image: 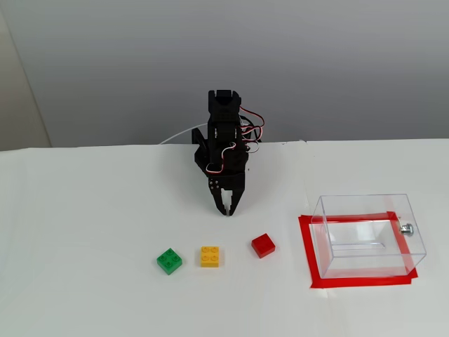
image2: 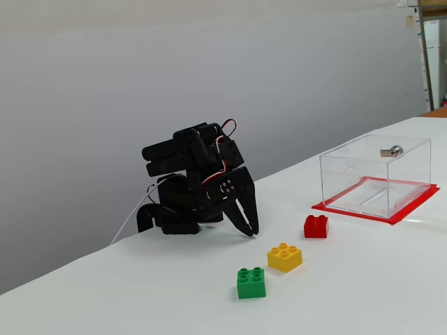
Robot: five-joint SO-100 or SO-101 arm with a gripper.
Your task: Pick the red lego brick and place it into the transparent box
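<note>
Red lego brick (image: 263,245), lower centre of worktop (image: 84,210), left of transparent box (image: 368,235): light, rigid, slick plastic, best pinched across flat opposite sides; end effector (image: 227,210) clenched, empty.

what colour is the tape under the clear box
Red. The tape frames the base of the transparent box, clearest in the fixed view looking down on it.

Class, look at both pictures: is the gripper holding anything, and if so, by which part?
Nothing is held. The gripper is shut and empty; the red brick lies apart on the table.
</note>
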